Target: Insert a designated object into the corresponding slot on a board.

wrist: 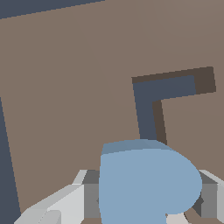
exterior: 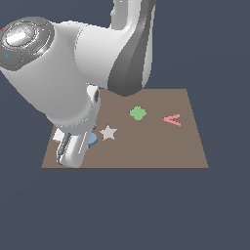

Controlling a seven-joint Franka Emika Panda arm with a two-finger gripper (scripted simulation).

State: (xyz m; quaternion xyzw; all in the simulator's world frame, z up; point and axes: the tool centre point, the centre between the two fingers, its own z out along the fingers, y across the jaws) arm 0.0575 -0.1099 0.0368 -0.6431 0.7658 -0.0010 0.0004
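The light-blue heart piece (wrist: 146,181) sits between my two fingers, and my gripper (wrist: 146,203) is shut on it. In the exterior view only a sliver of the blue heart (exterior: 93,139) shows beside the gripper (exterior: 86,142), over the brown board (exterior: 146,149) near its front corner at the exterior view's left. I cannot tell whether the heart touches the board (wrist: 61,87). The heart-shaped slot is hidden. The wrist view shows only a dark L-shaped cutout (wrist: 146,103) just beyond the heart.
A white star (exterior: 108,132) lies right next to the gripper. A green clover-like piece (exterior: 137,113) sits mid-board, with a pink V-shaped piece (exterior: 172,119) toward the exterior view's right. The arm's large white body (exterior: 58,73) covers the board's back-left part.
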